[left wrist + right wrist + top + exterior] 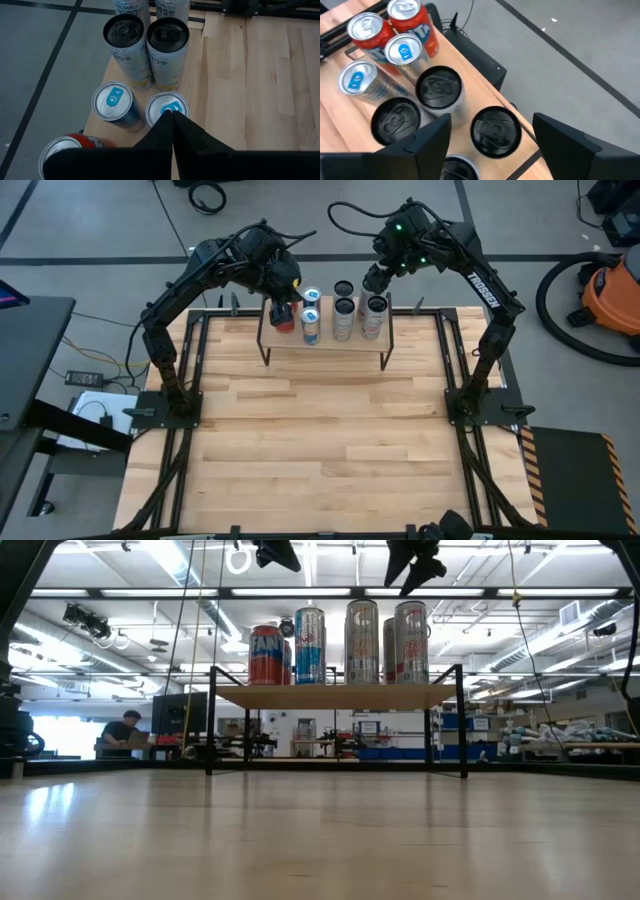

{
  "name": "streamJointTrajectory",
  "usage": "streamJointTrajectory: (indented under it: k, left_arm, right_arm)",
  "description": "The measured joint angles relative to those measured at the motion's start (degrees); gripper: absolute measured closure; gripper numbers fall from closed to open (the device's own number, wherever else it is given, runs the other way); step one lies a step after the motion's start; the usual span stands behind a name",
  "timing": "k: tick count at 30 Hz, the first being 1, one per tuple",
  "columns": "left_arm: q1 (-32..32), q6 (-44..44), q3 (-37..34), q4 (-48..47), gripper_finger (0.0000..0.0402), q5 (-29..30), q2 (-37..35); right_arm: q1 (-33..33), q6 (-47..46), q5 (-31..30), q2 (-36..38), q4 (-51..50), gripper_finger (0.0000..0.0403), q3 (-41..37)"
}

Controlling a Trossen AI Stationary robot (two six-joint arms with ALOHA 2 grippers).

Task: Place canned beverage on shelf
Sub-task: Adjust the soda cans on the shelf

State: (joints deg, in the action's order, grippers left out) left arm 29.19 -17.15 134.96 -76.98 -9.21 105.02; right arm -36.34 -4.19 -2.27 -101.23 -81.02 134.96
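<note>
Right gripper, open, hovers over shelf's back-edge can.

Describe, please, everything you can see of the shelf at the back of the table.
The shelf is a low rack: a rectangular light wooden board on thin black metal legs, standing level at the table's far edge, between the two arms. Upright cans crowd its top, red ones at the left end, blue-and-silver ones beside them, black-lidded ones to the right. Neither gripper touches it.
</note>
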Motion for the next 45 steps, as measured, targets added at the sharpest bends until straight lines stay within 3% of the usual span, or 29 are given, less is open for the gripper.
streamJointTrajectory:
  k: [13, 30, 45]
  left_arm:
    - [-0.02, 0.04, 0.0, -2.42, 0.0393, 0.0, 0.01]
    - [-0.02, 0.04, 0.0, -2.38, 0.0393, 0.0, 0.01]
    - [-0.02, -0.02, 0.0, -2.34, 0.0393, 0.0, 0.01]
  right_arm:
    - [-0.24, -1.64, -1.29, -0.11, 1.8, 0.0104, -9.02]
    - [-0.66, -0.31, -3.06, -0.04, 2.63, 0.0105, -11.91]
    - [-0.73, -5.29, -3.85, -0.02, 2.06, 0.0207, -11.87]
